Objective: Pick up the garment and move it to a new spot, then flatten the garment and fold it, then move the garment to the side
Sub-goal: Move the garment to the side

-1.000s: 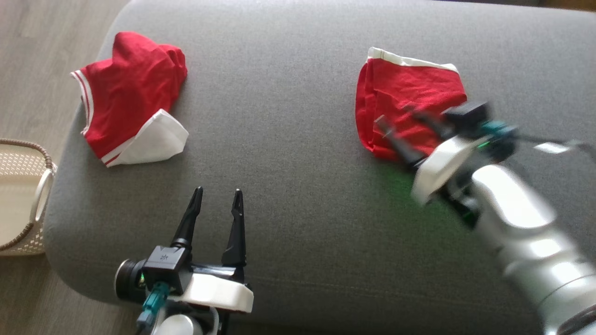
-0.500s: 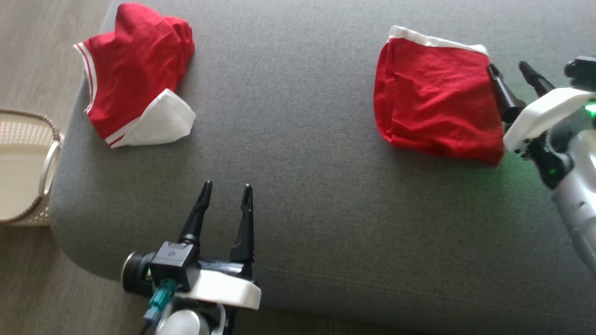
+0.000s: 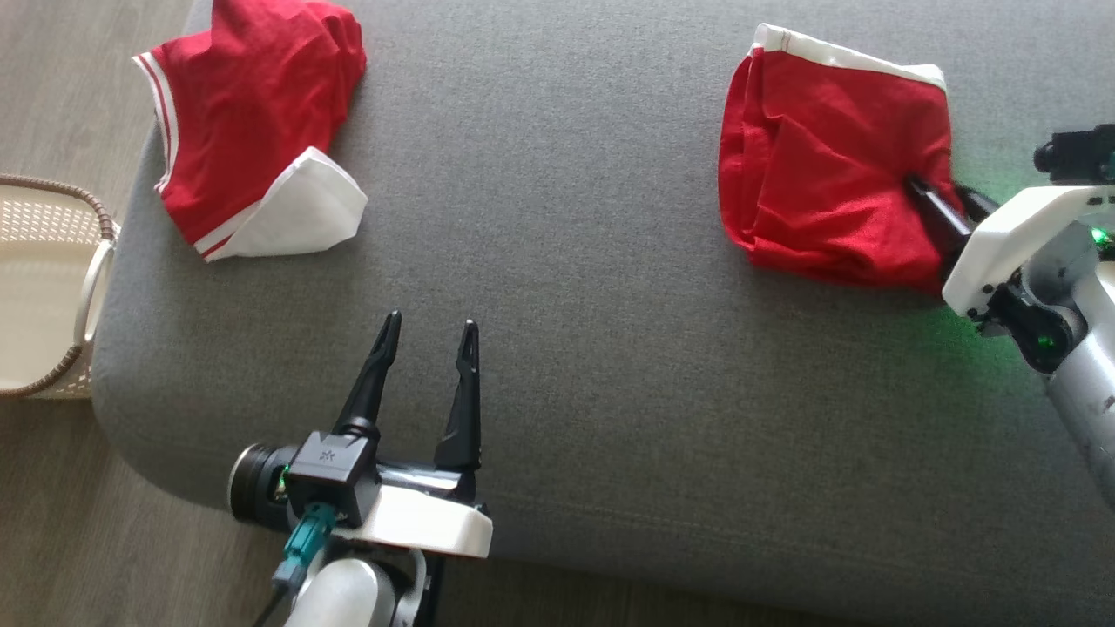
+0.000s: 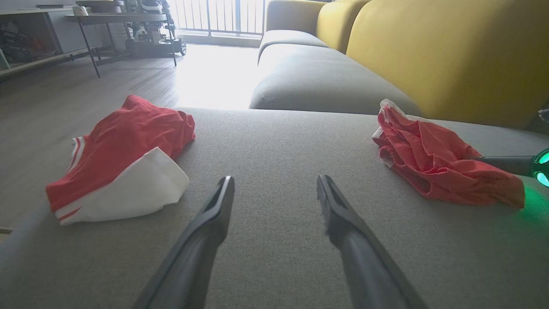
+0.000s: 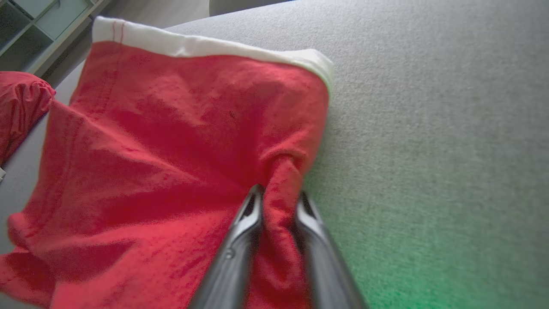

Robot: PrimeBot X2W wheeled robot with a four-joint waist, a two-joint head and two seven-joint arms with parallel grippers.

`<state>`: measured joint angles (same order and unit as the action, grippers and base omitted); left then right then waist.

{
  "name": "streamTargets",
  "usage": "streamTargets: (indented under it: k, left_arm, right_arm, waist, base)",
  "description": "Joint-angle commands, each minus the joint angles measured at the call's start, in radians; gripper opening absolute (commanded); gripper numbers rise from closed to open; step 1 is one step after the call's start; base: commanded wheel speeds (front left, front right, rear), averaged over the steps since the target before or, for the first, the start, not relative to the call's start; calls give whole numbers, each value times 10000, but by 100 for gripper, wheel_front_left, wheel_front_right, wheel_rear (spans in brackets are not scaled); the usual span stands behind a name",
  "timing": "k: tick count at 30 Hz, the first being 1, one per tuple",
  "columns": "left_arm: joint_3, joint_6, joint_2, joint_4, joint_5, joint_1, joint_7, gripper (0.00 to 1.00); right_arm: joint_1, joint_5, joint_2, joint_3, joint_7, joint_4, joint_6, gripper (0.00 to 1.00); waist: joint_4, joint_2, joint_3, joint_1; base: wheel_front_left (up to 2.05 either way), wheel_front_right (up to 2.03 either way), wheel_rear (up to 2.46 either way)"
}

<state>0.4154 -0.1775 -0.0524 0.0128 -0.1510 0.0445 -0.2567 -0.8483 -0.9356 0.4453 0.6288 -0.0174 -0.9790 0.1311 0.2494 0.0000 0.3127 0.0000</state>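
Right wrist view: the right gripper (image 5: 279, 193) has its two fingers drawn in to a narrow gap, with a raised ridge of red cloth pinched between them. The cloth belongs to the garment (image 5: 171, 146), a red piece with a white waistband (image 5: 206, 45). The grip sits at the garment's edge, below the end of the waistband.

Head view: the garment (image 3: 827, 174) lies in a rough square on the right part of the grey cushion (image 3: 557, 261). The right gripper (image 3: 939, 196) reaches it from the right. The left gripper (image 3: 429, 326) hovers near the cushion's front edge with its jaws wide apart, holding nothing. A second red garment (image 3: 253, 148) lies at the cushion's far left corner, well apart from the first. A woven basket (image 3: 43, 331) stands on the floor beside that corner.

Step in hand (judged): secure the pick-up grip, then lift.

Procedure:
1. Confirm that the pinch holds a full fold, not a single thin layer. A shallow bite is likely to slip once the cloth's weight hangs from it.
2. Raise the garment upward until its trailing edge clears the cushion. Dragging risks bunching it.
3. Carry it toward the bare middle of the cushion, between the two garments.
4. Keep the left gripper back until the cloth is set down, then use it for flattening.
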Motion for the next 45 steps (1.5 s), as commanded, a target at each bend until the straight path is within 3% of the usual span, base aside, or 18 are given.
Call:
streamTargets:
  k: [1,13,23,31,38,45]
  left_arm:
    - [-216,-103,22,339,84,232,-51,100]
    - [-163,-96,22,436,200,429,-51,100]
    - [84,186,22,665,481,1090,-51,100]
    - [381,476,22,1277,724,1780,-51,100]
    - [566,730,13,1408,964,2265,-51,100]
    - [677,929,8,1295,1059,2532,-51,100]
  right_arm:
    - [51,-136,160,177,39,276,-4,0]
    - [-767,-97,826,1472,-509,377,-4,0]
    - [-2761,1662,1582,2637,-1136,-894,-4,0]
    - [-4705,2722,1536,2567,-1800,-2433,-4,0]
    - [-5476,3259,1484,2212,-2182,-2994,-4,0]
    - [-5700,3957,1782,2064,-2305,-3099,-4,0]
  waist:
    - [-25,0,-2,0]
    - [-647,0,351,0]
    - [-1685,0,1195,0]
    - [-2626,0,2046,0]
    - [-3384,0,2574,0]
    - [-3511,0,2849,0]
  base:
    - [0,0,0]
    - [0,0,0]
    - [0,0,0]
    - [0,0,0]
    - [0,0,0]
    - [0,0,0]
